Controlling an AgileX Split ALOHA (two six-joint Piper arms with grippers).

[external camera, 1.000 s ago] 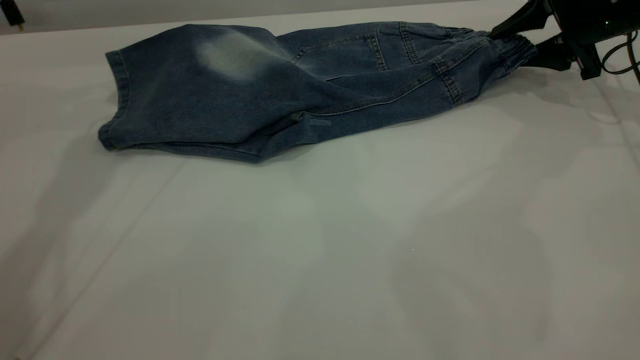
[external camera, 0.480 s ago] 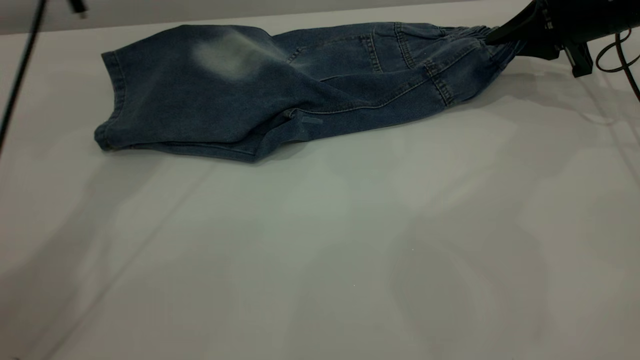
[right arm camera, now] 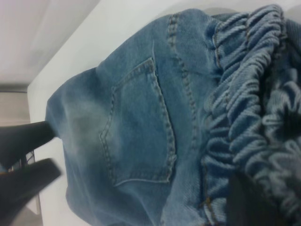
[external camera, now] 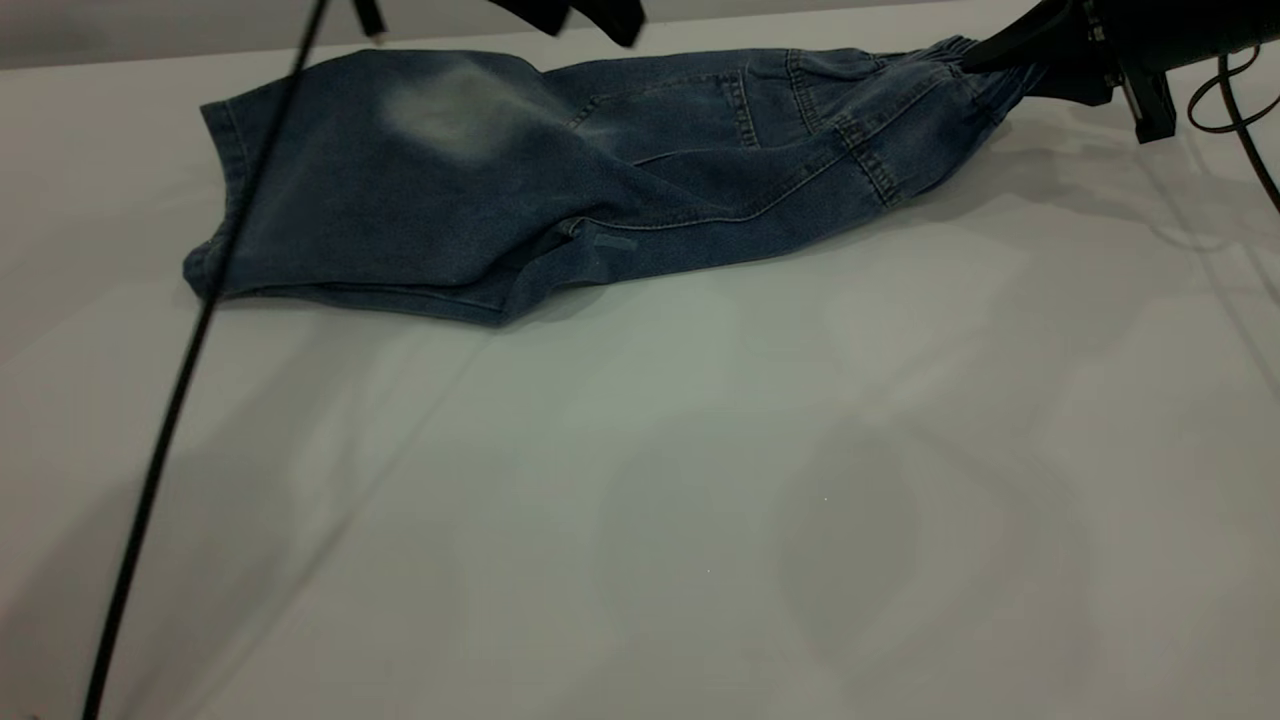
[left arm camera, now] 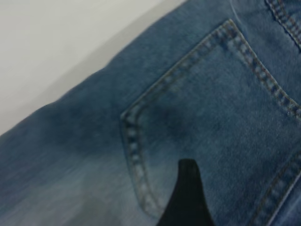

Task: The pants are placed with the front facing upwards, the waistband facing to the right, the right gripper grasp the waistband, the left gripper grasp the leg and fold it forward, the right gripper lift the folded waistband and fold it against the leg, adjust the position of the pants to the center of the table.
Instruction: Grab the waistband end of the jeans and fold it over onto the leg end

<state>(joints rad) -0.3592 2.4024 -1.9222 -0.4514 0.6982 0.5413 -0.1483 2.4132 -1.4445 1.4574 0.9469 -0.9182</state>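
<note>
The blue denim pants [external camera: 520,180] lie folded lengthwise across the far part of the white table [external camera: 700,500], legs to the left. The gathered waistband [external camera: 955,55] is at the right, bunched and raised slightly off the table. My right gripper [external camera: 1000,55] is shut on the waistband; its dark finger [right arm camera: 247,202] presses into the ruched band [right arm camera: 254,94]. My left gripper [external camera: 588,22] hangs open just above the pants' middle, near the back pocket [left arm camera: 211,117]. Only one of its fingers [left arm camera: 186,197] shows in the left wrist view.
A black cable [external camera: 190,350] from the left arm slants across the pants' leg end and the table's left side. The right arm's cable [external camera: 1240,100] loops at the far right edge. Bare tabletop fills the near half.
My right gripper shut on the waistband and raised it slightly. The left gripper came in from the upper left to above the pants, its cable swinging across the table.
</note>
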